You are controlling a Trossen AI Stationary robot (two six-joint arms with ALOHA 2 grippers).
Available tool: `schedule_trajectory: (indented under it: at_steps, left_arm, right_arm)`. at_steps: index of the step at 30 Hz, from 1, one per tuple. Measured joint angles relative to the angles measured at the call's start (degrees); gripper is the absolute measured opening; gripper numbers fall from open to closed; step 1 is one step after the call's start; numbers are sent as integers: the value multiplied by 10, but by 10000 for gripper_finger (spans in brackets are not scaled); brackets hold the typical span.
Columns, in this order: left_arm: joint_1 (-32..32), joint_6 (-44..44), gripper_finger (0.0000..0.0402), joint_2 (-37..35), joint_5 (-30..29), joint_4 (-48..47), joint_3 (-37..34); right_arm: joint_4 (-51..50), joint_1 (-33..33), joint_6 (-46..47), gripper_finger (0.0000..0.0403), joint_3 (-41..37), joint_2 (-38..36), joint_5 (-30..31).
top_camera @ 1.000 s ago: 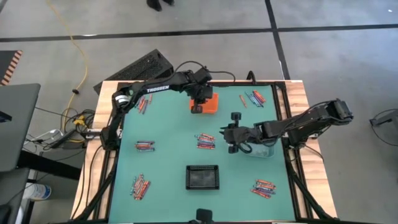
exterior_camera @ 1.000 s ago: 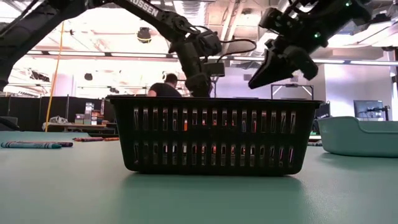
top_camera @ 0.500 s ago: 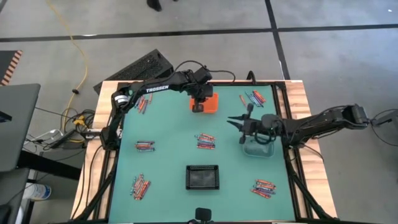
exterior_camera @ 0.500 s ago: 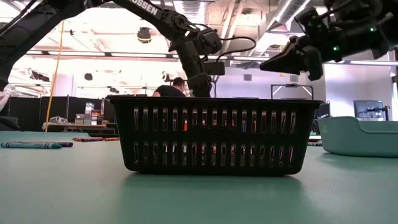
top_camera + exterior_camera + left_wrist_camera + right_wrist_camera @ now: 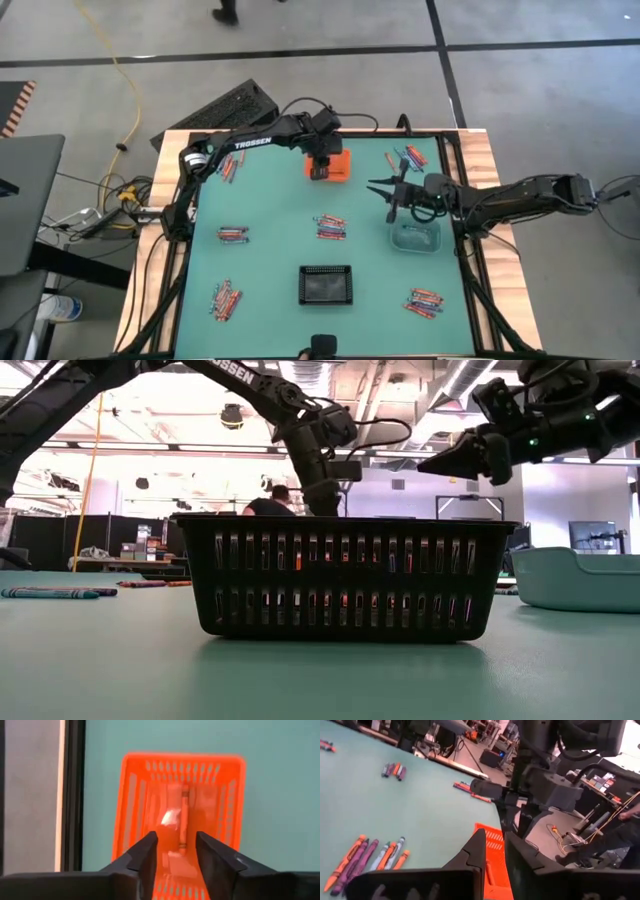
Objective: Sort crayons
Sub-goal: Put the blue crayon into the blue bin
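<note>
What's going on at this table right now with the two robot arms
Two arms are sorting crayons into small bins. The left pincer hangs open over the orange bin at the far side of the table, and an orange crayon lies inside it. The right pincer is raised beside the teal bin, pointing toward the table's middle; no crayon shows between its fingers. Several small piles of crayons are scattered on the green mat, and the black bin sits near the front.
</note>
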Motion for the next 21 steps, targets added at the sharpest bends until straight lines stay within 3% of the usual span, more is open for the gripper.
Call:
schedule_trajectory:
  at_steps: [5, 11, 17, 21]
  left_arm:
    - [-16, -36, 156, -12, -33, -103, 51]
    - [-40, -126, 157, -70, -5, -192, 74]
    - [-93, -155, 157, -144, 72, -186, 6]
    - [-147, -173, 157, -174, 71, -137, -77]
  right_arm:
    - [23, 16, 2, 72, 0, 0, 0]
    - [23, 38, 5, 72, 0, 0, 0]
    - [22, 67, 31, 72, 0, 0, 0]
    - [20, 96, 50, 72, 0, 0, 0]
